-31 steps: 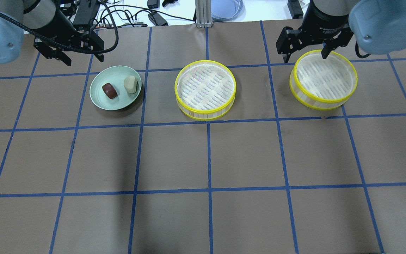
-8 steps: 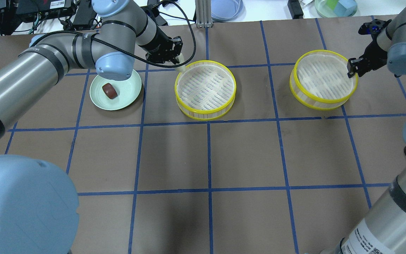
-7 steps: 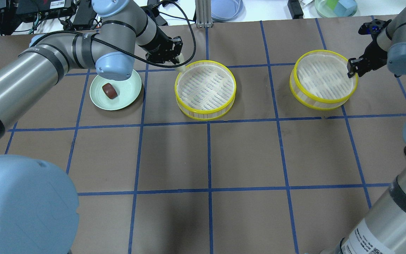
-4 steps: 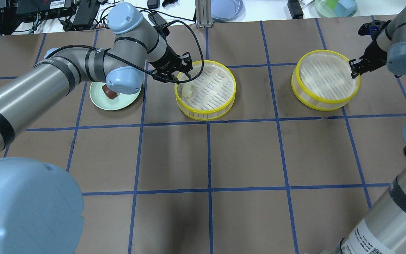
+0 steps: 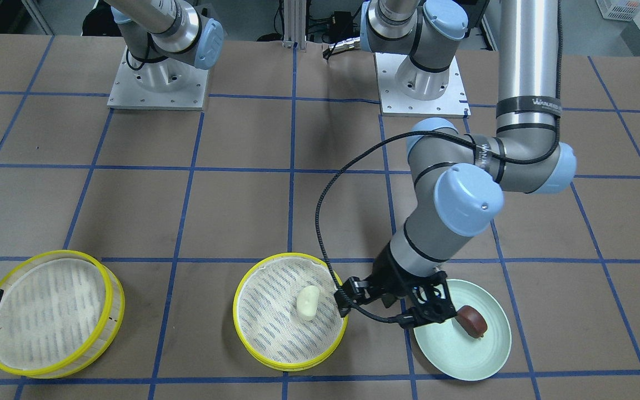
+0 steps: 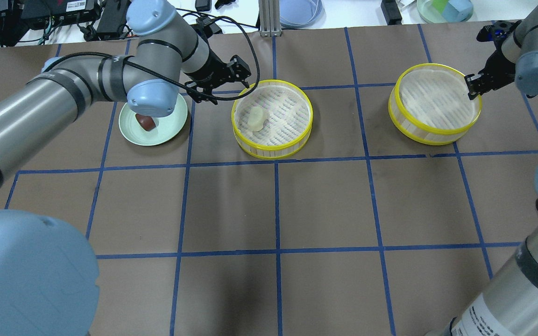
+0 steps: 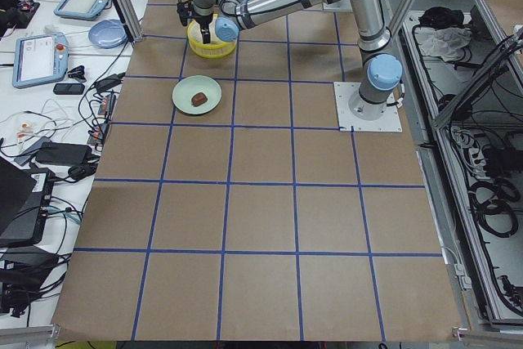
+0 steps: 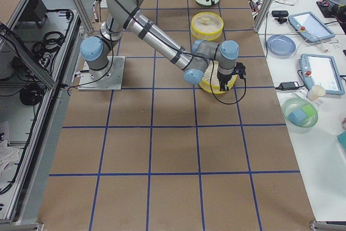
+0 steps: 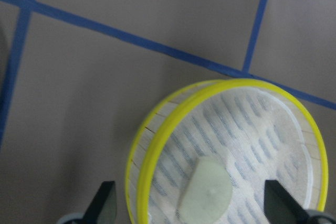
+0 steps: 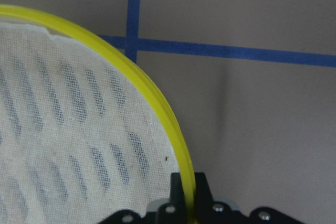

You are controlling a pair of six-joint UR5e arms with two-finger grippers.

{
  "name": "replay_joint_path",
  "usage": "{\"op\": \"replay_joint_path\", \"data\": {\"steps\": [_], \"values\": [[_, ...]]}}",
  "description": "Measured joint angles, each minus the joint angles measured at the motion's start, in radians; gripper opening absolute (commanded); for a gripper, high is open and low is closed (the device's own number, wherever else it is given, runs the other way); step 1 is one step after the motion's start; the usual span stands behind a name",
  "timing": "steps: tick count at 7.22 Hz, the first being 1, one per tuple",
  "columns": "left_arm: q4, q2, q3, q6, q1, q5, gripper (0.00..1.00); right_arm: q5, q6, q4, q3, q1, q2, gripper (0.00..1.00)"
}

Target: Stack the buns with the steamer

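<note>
The cream-white bun (image 6: pixel 255 118) lies inside the middle steamer tray (image 6: pixel 273 150); it also shows in the front view (image 5: pixel 308 303) and the left wrist view (image 9: pixel 207 192). The dark reddish-brown bun (image 6: pixel 147 122) sits on the pale green plate (image 6: pixel 168 133), partly hidden by my left arm. My left gripper (image 6: pixel 217 87) is open and empty, raised between the plate and the middle tray (image 5: pixel 392 305). My right gripper (image 6: pixel 473 87) is shut on the yellow rim (image 10: pixel 157 103) of the right steamer tray (image 6: pixel 418 133), which is slightly tilted.
Blue tape lines divide the brown table into squares. Cables, tablets and bowls lie beyond the table's far edge (image 6: pixel 297 11). My left arm's wrist (image 6: pixel 152 95) hangs over the plate. The two arm bases (image 5: pixel 156 83) stand at the robot side.
My left gripper let the cream bun go into the middle tray, then drew back and left, open. My right gripper has shifted the right tray slightly right, still gripping its rim.
</note>
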Motion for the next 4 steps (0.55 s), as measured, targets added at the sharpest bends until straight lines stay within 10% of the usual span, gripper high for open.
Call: {"op": "replay_joint_path", "data": {"steps": [4], "values": [[-0.064,0.017,0.001,0.236,0.169,0.208,1.00,-0.069,0.248,0.097,-0.002,0.197,-0.114,0.00]]}}
